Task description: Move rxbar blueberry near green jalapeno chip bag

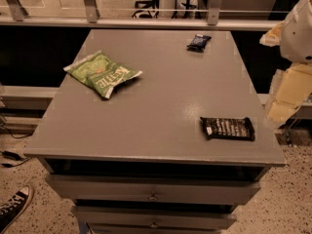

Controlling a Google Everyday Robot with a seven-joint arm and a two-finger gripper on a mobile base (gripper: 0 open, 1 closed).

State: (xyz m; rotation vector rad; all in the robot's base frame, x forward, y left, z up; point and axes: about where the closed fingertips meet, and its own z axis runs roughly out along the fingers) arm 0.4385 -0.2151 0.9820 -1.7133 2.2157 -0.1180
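Observation:
The rxbar blueberry [199,42], a small dark blue wrapped bar, lies at the far right of the grey tabletop [161,111]. The green jalapeno chip bag [102,73], crinkled bright green with white lettering, lies flat on the left side of the table, well apart from the bar. My gripper [287,94], pale and yellowish, hangs at the right edge of the view, beyond the table's right edge and above it, away from both objects and holding nothing that I can see.
A longer black wrapped bar with white text [228,128] lies near the front right corner. The table has drawers [153,191] below its front edge. A railing [146,21] runs behind the table. A shoe [14,206] shows at the bottom left.

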